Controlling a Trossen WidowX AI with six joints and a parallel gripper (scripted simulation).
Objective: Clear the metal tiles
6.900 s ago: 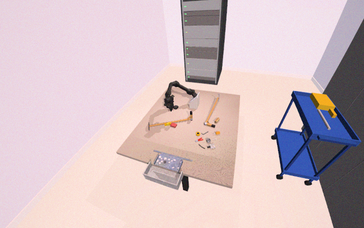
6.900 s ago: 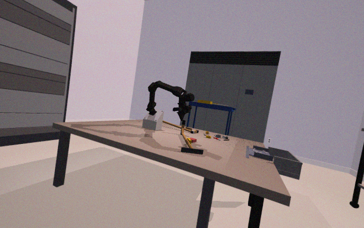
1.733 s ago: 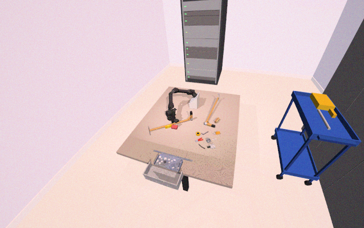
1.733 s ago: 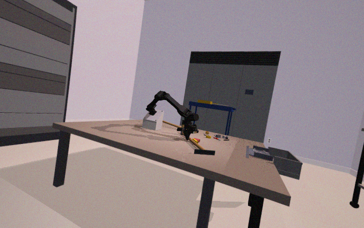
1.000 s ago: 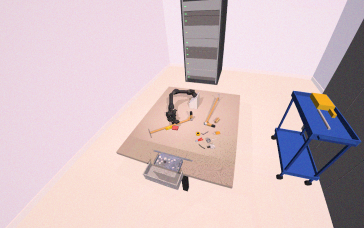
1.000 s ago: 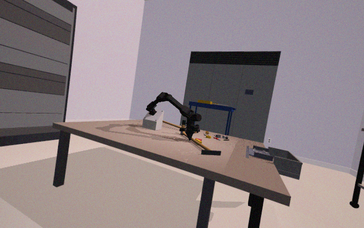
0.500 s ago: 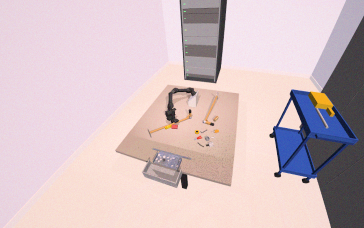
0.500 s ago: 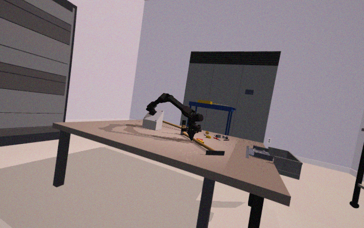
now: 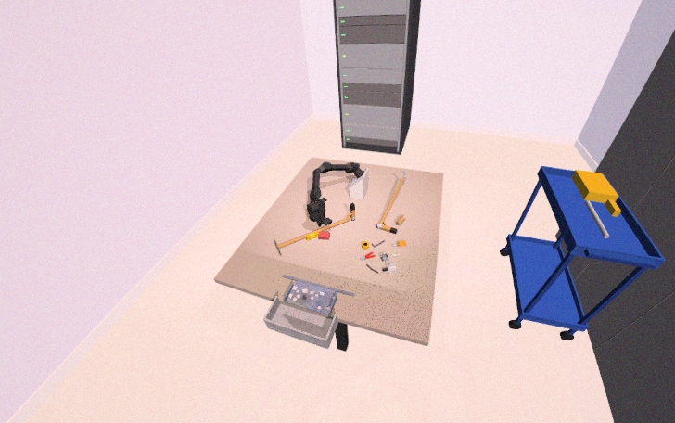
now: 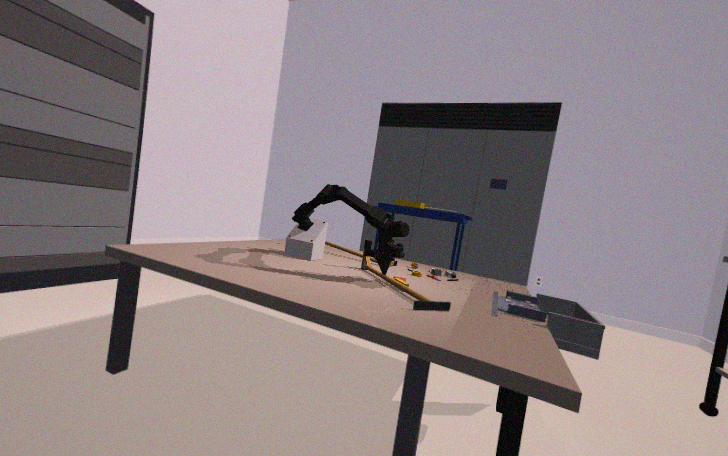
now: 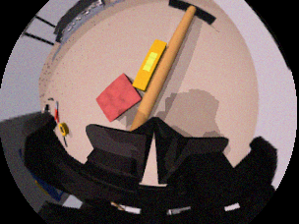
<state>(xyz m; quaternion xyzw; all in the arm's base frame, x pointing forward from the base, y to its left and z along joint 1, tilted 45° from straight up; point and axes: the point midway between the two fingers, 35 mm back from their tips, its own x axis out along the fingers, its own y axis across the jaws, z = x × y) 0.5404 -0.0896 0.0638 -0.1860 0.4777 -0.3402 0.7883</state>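
The gripper (image 9: 325, 222) (image 10: 384, 271) (image 11: 155, 119) is pointing down with its two fingers together, and it is not holding anything. The long scraper (image 9: 299, 238) (image 10: 411, 291) (image 11: 169, 61) is lying on the counter (image 9: 278, 269) (image 10: 322, 300) (image 11: 236, 98), right by the fingertips. In the wrist view its stick is running from beside the tips up and a bit to the right, ending at the dark blade (image 9: 277, 247) (image 10: 431, 306) (image 11: 207, 16). In the top view the gripper is sitting just above the stick, between the blade and the black grip end (image 9: 352, 209) (image 10: 367, 249). The tips may be touching the wood or just missing it; that is hard to tell. So the next move is probably asking for the fingers to open and go one on each side of the stick, across its long way. A yellow block (image 9: 312, 236) (image 10: 404, 283) (image 11: 149, 64) is lying close along one side, and a red block (image 9: 324, 236) (image 10: 404, 279) (image 11: 118, 97) is sitting beside it, so a finger could be bumping them there. The other side is giving more room. The blade is pointing toward the counter's side edge, so the scraper is needing a turn to reach the bench plate (image 9: 325, 304) (image 10: 526, 311), where tiles (image 9: 312, 292) are waiting. The catch box (image 9: 299, 336) (image 10: 577, 341) is sitting past the plate.
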